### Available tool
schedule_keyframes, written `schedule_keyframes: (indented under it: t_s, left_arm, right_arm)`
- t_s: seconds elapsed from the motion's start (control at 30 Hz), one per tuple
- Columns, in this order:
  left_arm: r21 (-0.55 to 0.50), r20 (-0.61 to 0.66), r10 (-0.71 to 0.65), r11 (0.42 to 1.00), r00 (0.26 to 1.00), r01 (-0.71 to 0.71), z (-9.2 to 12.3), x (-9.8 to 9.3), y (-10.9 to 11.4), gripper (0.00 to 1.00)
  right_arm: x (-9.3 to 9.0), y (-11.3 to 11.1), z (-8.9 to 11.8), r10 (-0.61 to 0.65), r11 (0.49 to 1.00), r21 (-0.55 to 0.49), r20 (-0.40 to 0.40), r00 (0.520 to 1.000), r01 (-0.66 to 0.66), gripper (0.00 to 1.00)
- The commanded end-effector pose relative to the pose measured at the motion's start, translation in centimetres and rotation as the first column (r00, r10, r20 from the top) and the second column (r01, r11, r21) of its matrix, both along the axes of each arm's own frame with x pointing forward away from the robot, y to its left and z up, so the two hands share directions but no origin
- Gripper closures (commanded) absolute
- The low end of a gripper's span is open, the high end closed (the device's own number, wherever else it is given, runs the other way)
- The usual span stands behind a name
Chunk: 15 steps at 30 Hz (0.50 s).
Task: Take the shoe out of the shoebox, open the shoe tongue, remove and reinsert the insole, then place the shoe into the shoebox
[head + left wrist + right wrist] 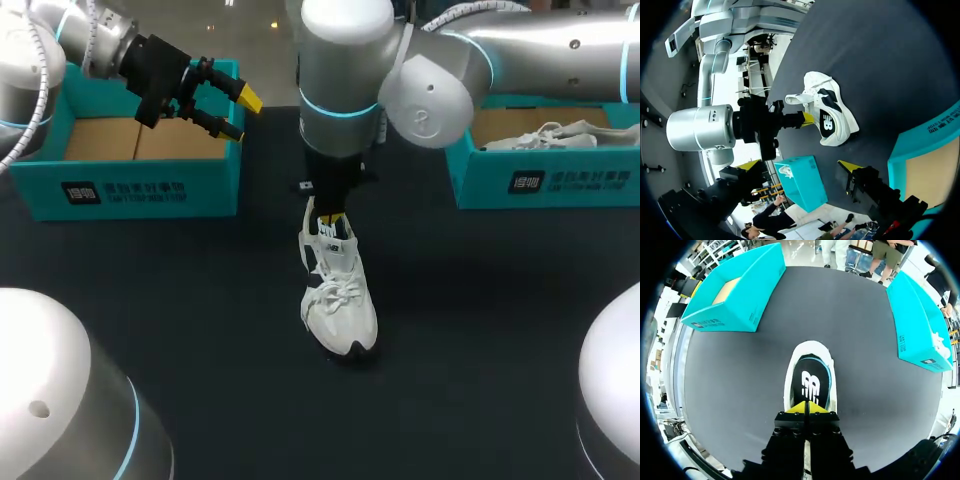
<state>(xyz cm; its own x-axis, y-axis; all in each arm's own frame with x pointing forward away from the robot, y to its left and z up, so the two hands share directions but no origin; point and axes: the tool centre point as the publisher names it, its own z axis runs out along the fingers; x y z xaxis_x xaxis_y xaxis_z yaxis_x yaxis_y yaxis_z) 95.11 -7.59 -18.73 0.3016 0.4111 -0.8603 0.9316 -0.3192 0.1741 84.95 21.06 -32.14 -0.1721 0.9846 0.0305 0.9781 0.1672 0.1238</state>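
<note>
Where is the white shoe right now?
In the head view, the white shoe stands mid-table between the left shoebox and right shoebox, its heel under the right gripper.

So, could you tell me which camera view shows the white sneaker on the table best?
The head view: the whole white sneaker, laces and toe, is clear, with the right gripper at its heel. The left wrist view shows it from the side. The right wrist view looks into its opening, the gripper hiding the heel.
</note>
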Motion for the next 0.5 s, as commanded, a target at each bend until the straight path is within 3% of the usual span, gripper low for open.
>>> schedule_keyframes:
  t_s: [0.03,0.5]
  left_arm:
    - [0.003,0.001,-0.001,1.0,1.0,0.001,0.0,0.0,0.0,0.0]
    - [0.003,0.001,-0.001,1.0,1.0,0.001,0.0,0.0,0.0,0.0]
  right_arm:
    - [0.0,0.7,-2.0,-0.002,1.0,0.006,-0.005,1.0,0.002,1.0]
    - [-0.7,-0.1,-4.5,-0.016,1.0,-0.008,-0.058,0.998,0.015,1.0]
